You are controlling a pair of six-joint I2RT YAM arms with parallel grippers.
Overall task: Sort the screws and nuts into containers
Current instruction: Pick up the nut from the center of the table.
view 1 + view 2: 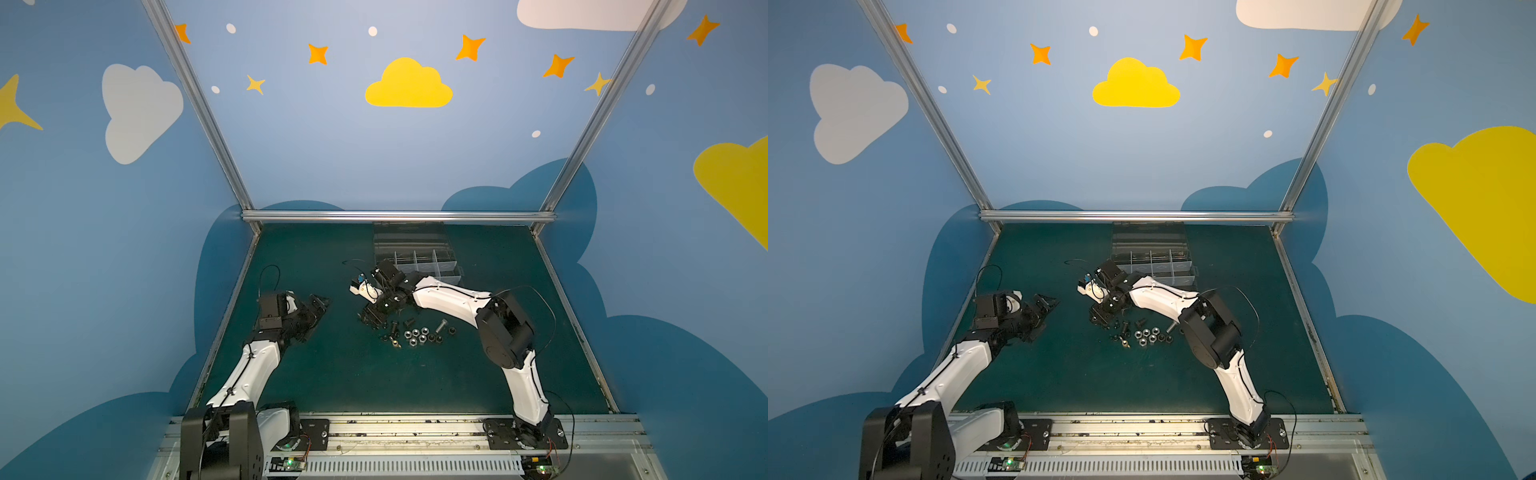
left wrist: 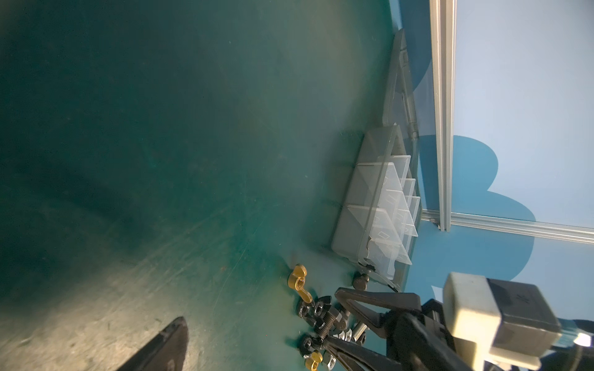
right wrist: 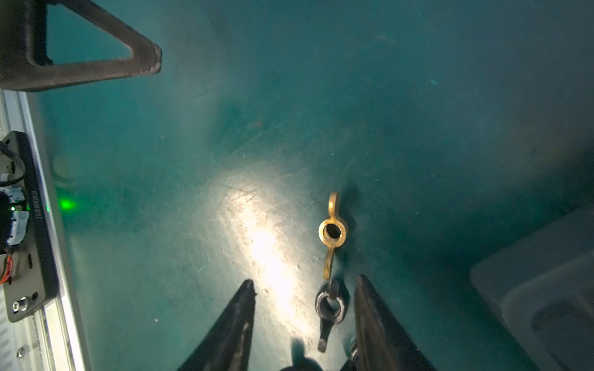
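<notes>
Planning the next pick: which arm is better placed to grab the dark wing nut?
Right. The right gripper straddles the dark wing nut with open jaws; the left gripper hangs off to the side of the pile.

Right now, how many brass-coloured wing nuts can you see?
2: one wing nut at the pile's edge, a second wing nut across the pile; others may be hidden.

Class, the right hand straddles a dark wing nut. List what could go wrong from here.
The dark wing nut lies off-centre in the right hand, nearer one finger, so closing may spin or flick it away. The brass wing nut lies right at its tip and could be knocked.
</notes>
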